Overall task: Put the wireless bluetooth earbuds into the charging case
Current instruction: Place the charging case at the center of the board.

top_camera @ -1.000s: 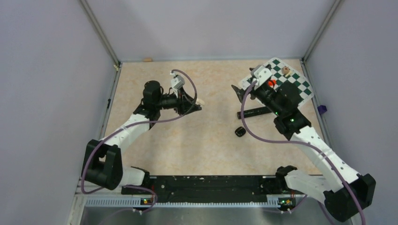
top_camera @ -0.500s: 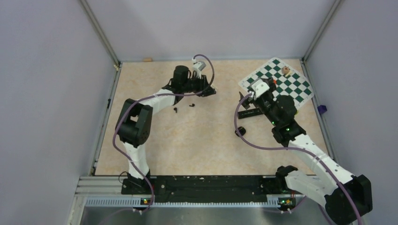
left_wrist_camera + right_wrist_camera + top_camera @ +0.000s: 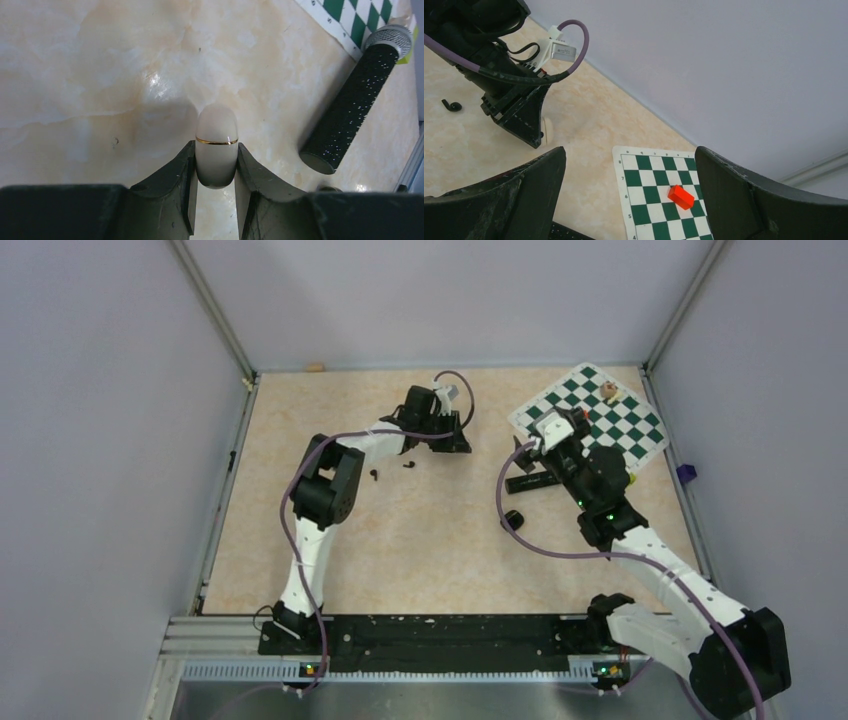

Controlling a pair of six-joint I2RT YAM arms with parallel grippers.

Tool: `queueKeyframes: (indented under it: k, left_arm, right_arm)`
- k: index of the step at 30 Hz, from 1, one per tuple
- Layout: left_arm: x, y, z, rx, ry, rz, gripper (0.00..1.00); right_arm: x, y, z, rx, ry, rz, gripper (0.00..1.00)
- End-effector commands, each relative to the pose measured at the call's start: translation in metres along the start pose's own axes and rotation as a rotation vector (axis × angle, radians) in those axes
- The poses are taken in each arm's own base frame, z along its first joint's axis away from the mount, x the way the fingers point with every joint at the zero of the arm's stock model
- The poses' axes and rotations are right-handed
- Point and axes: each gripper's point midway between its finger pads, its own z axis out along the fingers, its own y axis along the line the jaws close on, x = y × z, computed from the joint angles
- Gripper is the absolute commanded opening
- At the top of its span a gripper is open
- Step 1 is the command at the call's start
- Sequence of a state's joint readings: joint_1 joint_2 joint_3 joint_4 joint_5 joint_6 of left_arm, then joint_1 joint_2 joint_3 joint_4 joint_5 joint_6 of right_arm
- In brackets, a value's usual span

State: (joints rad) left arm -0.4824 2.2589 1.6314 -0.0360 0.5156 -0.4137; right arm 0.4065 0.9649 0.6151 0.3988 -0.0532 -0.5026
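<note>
Reaching far forward, the left gripper [image 3: 216, 162] pinches a cream capsule [image 3: 216, 132]; the right gripper [image 3: 629, 160] stands wide open.

Two black earbuds [image 3: 408, 463] lay left of the left gripper [image 3: 458, 444]; the glossy charging case [image 3: 513, 520] sat near the right gripper [image 3: 517, 454].

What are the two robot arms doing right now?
The left gripper is pinching a small cream capsule with a gold ring. The right gripper is wide open and holds nothing, near the chessboard. The two tiny black earbuds lie loose on the table, and the charging case sits apart from them, so neither is in yet.
</note>
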Motion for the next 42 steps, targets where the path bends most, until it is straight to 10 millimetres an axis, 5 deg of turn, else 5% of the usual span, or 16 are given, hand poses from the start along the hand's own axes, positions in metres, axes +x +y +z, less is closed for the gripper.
queueKeyframes:
  k: [1, 8, 12, 21, 25, 31, 37, 42]
  left_arm:
    - [-0.003, -0.001, 0.004, -0.044, 0.007, -0.002, 0.13]
    - [0.008, 0.001, 0.005, -0.05, 0.027, -0.02, 0.49]
    - [0.012, 0.001, 0.003, -0.051, 0.032, -0.024, 0.97]
    - [-0.02, -0.024, -0.039, -0.051, -0.058, 0.099, 0.99]
    - [-0.049, -0.047, -0.083, -0.012, -0.141, 0.184, 0.99]
    - [-0.082, -0.082, -0.181, 0.036, -0.249, 0.363, 0.99]
    - [-0.07, -0.068, -0.28, -0.061, -0.387, 0.435, 0.99]
    - [-0.03, -0.038, -0.31, -0.151, -0.416, 0.434, 0.99]
  right_arm:
    - [-0.014, -0.015, -0.001, 0.051, -0.051, -0.028, 0.99]
    - [-0.012, 0.007, -0.009, -0.177, 0.082, -0.075, 0.99]
    - [0.004, 0.028, -0.031, -0.319, 0.172, -0.115, 0.99]
    - [0.069, 0.068, -0.068, -0.521, 0.335, -0.215, 0.99]
    - [0.096, 0.077, -0.07, -0.546, 0.393, -0.239, 0.99]
    - [0.132, 0.073, -0.065, -0.507, 0.515, -0.284, 0.99]
    - [0.173, 0.071, -0.068, -0.506, 0.693, -0.315, 0.97]
    - [0.186, 0.089, -0.076, -0.572, 0.7, -0.344, 0.94]
